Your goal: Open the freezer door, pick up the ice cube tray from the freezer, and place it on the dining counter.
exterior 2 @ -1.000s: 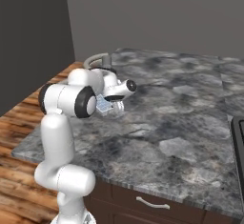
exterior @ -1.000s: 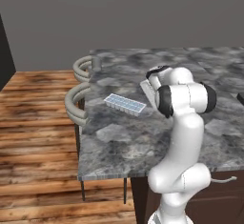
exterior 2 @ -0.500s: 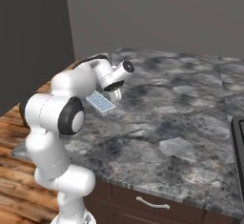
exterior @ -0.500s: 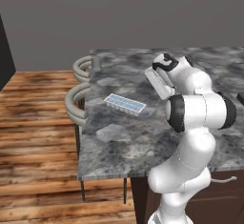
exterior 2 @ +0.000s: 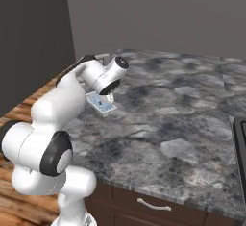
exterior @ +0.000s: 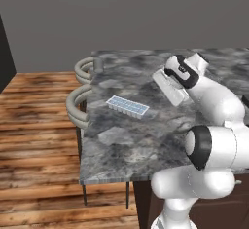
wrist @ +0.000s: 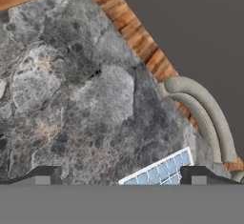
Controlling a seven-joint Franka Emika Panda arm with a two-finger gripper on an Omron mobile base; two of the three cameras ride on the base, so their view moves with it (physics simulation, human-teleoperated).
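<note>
Ice cube tray (exterior: 127, 106) lies flat on the marble tabletop (exterior: 146, 140); our gripper (wrist: 121, 175) hangs released above it.

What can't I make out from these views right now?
- Ice cube tray: right base view, back side partly hidden behind the gripper.
- Ice cube tray: hand view, partly hidden behind the gripper's own body.
- Stools: left base view, seats hidden under the dining counter.
</note>
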